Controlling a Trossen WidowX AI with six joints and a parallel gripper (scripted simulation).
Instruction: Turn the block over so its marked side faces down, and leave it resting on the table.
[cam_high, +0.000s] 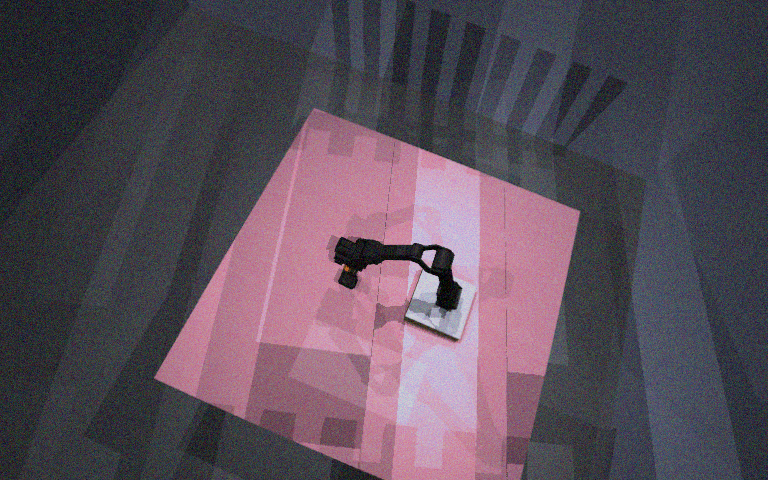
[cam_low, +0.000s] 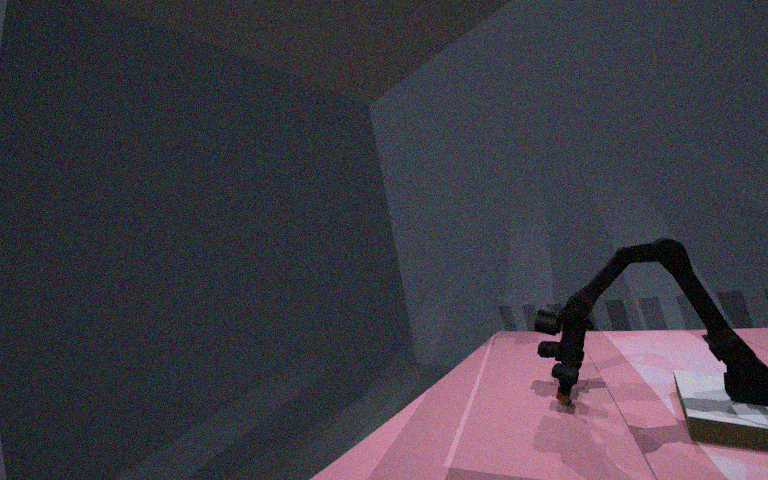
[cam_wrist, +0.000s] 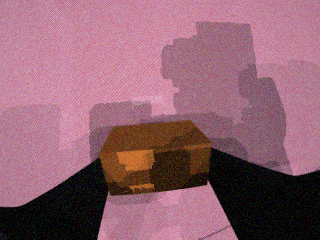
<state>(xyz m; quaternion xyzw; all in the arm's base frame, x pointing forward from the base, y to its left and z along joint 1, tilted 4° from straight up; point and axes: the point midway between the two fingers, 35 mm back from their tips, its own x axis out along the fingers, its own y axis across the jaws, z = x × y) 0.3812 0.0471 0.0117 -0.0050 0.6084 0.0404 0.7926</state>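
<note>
The orange block (cam_high: 347, 268) (cam_low: 562, 397) (cam_wrist: 130, 161) is between the fingers of my gripper (cam_high: 347, 270) (cam_low: 564, 398) (cam_wrist: 156, 157), which is shut on it and points steeply down. In the wrist view, black fingers press the block's left and right ends. The face toward the wrist camera has bright orange parts and dark parts; shadows mix in, so I cannot tell if the dark part is the mark. The block is low over the pink table (cam_high: 283, 294) (cam_low: 509, 441) (cam_wrist: 75, 60); I cannot tell if it touches. Its underside is hidden.
The arm's base stands on a white slab (cam_high: 421, 288) (cam_low: 693, 387) with dark side walls, right of the gripper in the top and exterior views. The arm arches from it over to the gripper. Blocky shadows and pale light bands cross the table.
</note>
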